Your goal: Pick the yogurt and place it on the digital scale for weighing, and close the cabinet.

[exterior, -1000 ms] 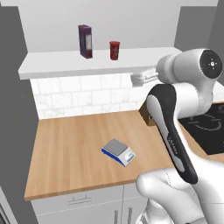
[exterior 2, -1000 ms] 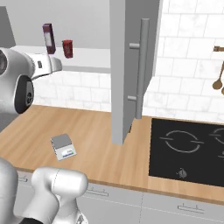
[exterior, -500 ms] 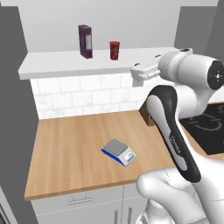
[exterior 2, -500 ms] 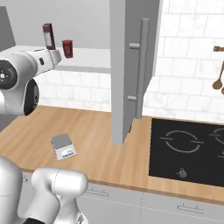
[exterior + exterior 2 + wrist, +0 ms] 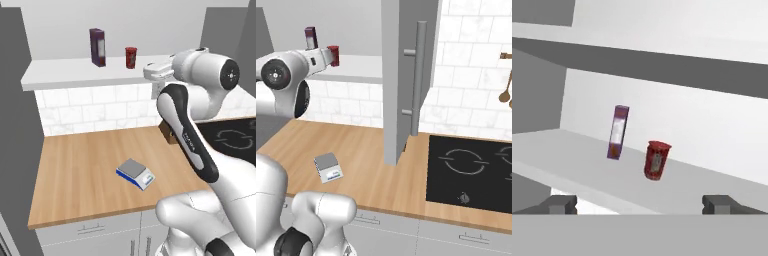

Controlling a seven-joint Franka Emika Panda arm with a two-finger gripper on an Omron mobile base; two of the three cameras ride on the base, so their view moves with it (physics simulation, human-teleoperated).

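Observation:
The yogurt (image 5: 131, 56) is a small dark red cup standing on the white shelf (image 5: 70, 76) of the open cabinet, right of a taller purple carton (image 5: 97, 47). In the hand view the yogurt (image 5: 657, 160) stands ahead and slightly right of centre, with the carton (image 5: 617, 132) to its left. My gripper (image 5: 642, 205) is open, its fingertips (image 5: 562, 204) spread wide and nothing between them. It hovers at the shelf's front edge (image 5: 149, 73), short of the cup. The digital scale (image 5: 135, 173) lies bare on the wooden counter below. The cabinet door (image 5: 406, 75) stands open.
The open right door's long bar handle (image 5: 417, 80) juts over the counter beside a black cooktop (image 5: 471, 170). Wooden utensils (image 5: 504, 90) hang on the tiled wall. A tall grey panel stands at the counter's (image 5: 75, 170) left end. White drawers (image 5: 95, 230) run below.
The hand has risen from just below the shelf's front edge to shelf height, ending closer to the yogurt. Yogurt, carton and scale have stayed put.

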